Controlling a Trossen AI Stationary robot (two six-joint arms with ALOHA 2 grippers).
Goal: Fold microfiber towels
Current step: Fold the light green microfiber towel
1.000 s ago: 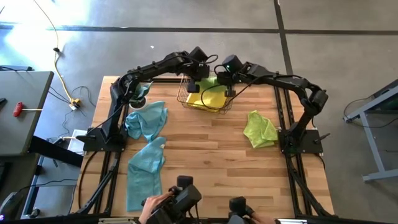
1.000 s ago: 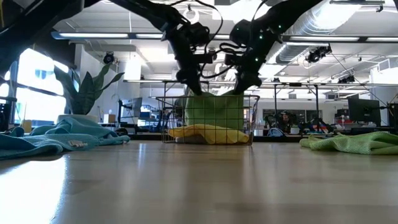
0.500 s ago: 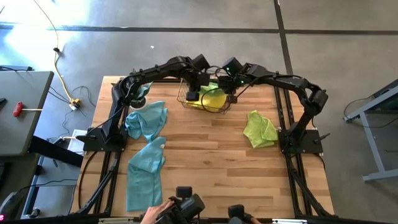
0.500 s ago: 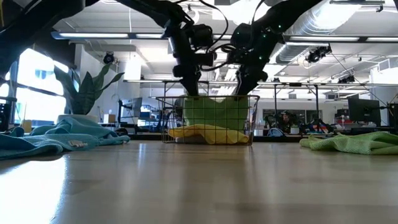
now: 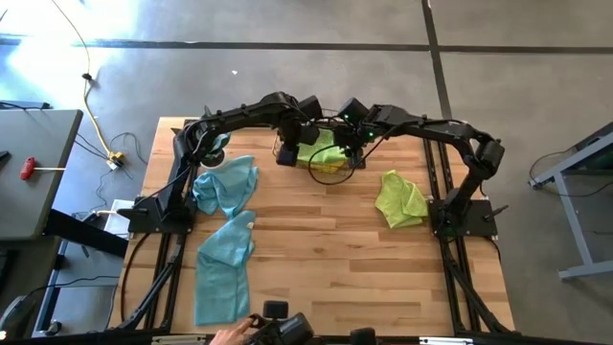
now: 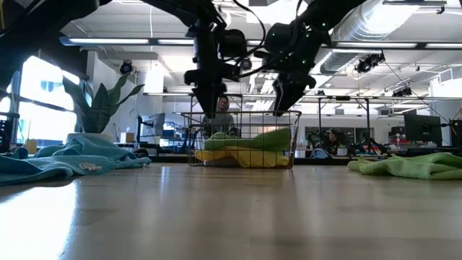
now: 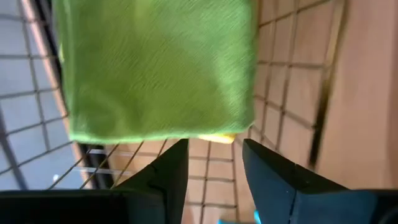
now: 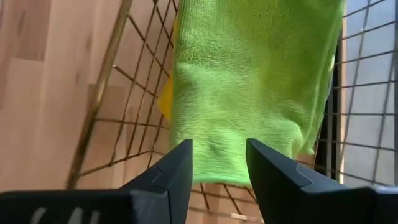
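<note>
I see the left gripper (image 7: 208, 165) with its two dark fingers spread, and nothing is between them. The folded lime green microfiber towel (image 7: 158, 65) lies just beyond the fingertips, apart from them, inside the wire basket (image 7: 292, 93). The right gripper (image 8: 219, 163) is also spread and empty; the same green towel (image 8: 249, 87) lies flat beyond its fingertips, and I cannot see any contact.

From above, both grippers hang over the basket (image 5: 330, 174) at the far middle of the wooden table (image 5: 326, 259), the left gripper (image 5: 286, 153) at its left edge and the right gripper (image 5: 356, 146) at its right edge. The green towel (image 5: 324, 151) rests on top of a yellow microfiber towel (image 5: 329, 167) in the basket; in the low view the green one (image 6: 249, 139) lies on the yellow one (image 6: 242, 157).

Outside the basket, a crumpled lime green towel (image 5: 400, 199) lies on the right side of the table. Two teal blue towels lie on the left side, one bunched (image 5: 226, 185) and one stretched long (image 5: 219, 268) toward the near edge.

I cannot read any label or writing on the towels or the basket.
</note>
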